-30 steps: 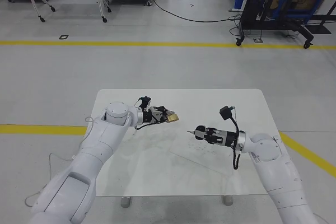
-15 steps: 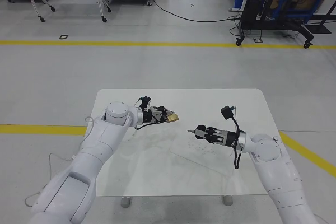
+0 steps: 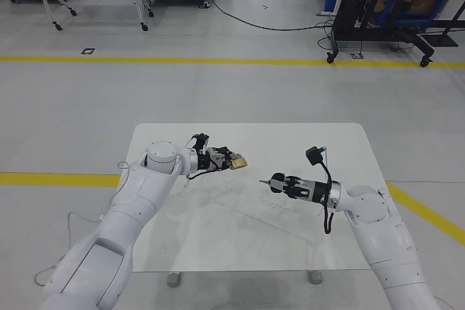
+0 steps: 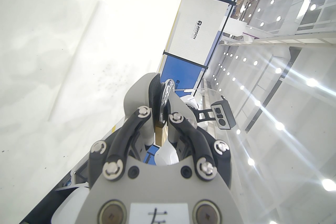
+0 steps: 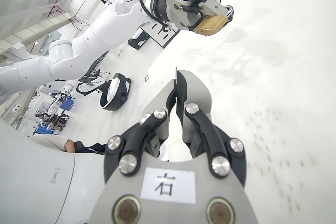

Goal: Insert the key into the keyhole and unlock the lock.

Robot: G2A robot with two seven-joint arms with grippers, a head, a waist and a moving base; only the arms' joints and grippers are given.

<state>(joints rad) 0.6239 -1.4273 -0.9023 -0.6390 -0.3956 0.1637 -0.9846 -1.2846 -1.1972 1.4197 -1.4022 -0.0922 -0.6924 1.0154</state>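
Observation:
A brass padlock (image 3: pixel 239 163) hangs above the white table, left of its middle, with my left gripper (image 3: pixel 231 161) shut on it. In the left wrist view the silver shackle (image 4: pixel 167 92) and a strip of the brass body (image 4: pixel 158 132) show between the fingers. My right gripper (image 3: pixel 273 184) is over the table's middle right, shut on a thin key (image 3: pixel 263 183) whose blade (image 5: pixel 175 73) points toward the padlock (image 5: pixel 211 23). A gap separates key and lock. A small round keyhole sits at the lock's lower end.
The white table (image 3: pixel 217 232) carries only faint scuff marks below both grippers. Its front edge runs just ahead of the robot. Around it lie bare floor with yellow lines (image 3: pixel 31 179) and a dark cart (image 3: pixel 387 31) at the far right.
The right arm has stayed still with the key. The left arm and the padlock have stayed still.

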